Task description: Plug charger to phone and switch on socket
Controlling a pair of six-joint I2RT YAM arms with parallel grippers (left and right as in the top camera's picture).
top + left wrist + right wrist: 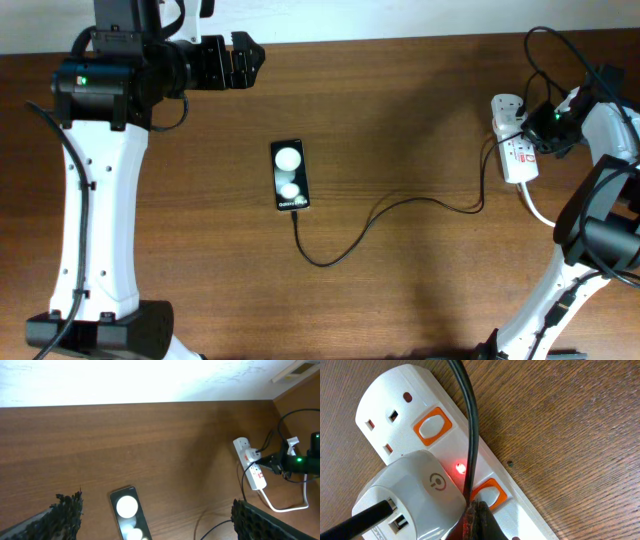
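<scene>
The black phone (289,175) lies flat mid-table, with two white reflections on its screen; it also shows in the left wrist view (129,517). The thin black charger cable (400,205) runs from the phone's bottom edge, where its tip meets the phone, to the white adapter (415,495). The adapter is plugged into the white socket strip (515,150) at the right. A red light (460,467) glows on the strip. My right gripper (477,520) is shut, its tips on the orange switch (487,492) beside the adapter. My left gripper (245,60) is open and empty, far back left of the phone.
The strip's thick white cord (535,210) trails toward the table's right edge. A second orange switch (432,426) and a free outlet (385,425) sit at the strip's end. A black cable (467,420) crosses over the strip. The table's back edge meets a white wall (150,380).
</scene>
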